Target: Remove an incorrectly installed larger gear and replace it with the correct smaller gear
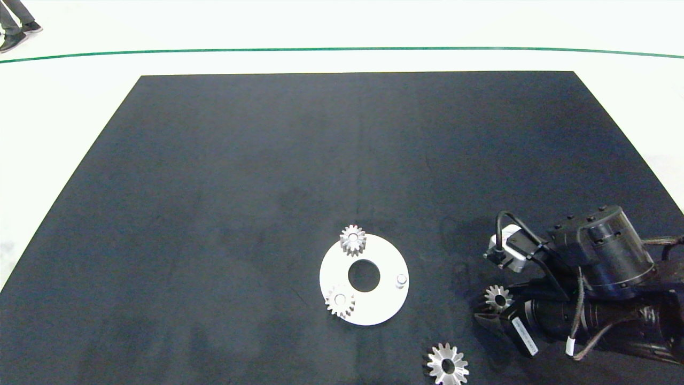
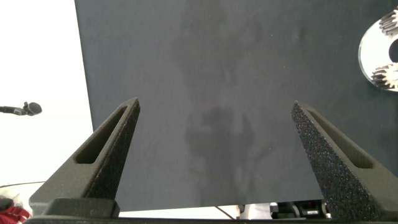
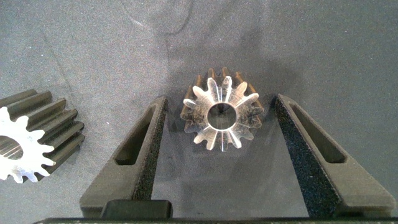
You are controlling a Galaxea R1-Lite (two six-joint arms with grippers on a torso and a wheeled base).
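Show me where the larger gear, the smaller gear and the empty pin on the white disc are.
larger gear (image 1: 448, 364): head view, on its toothed face.
smaller gear (image 3: 221, 116): right wrist view, on its hub, between the open jaws.
empty pin (image 1: 401, 280): head view, on its top.

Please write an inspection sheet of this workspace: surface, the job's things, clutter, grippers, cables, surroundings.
Surface: black mat, bare except near the front.
Job's things: wide long-toothed silver larger gear lies off the white round plate; small silver smaller gear sits between the right gripper's fingers, untouched.
Clutter: two paler small gears on the plate; one bare peg.
Grippers: right open around the smaller gear; left gripper open over bare mat.
Cables: black cables along the right arm.
Surroundings: white floor, green line, a person's shoes.
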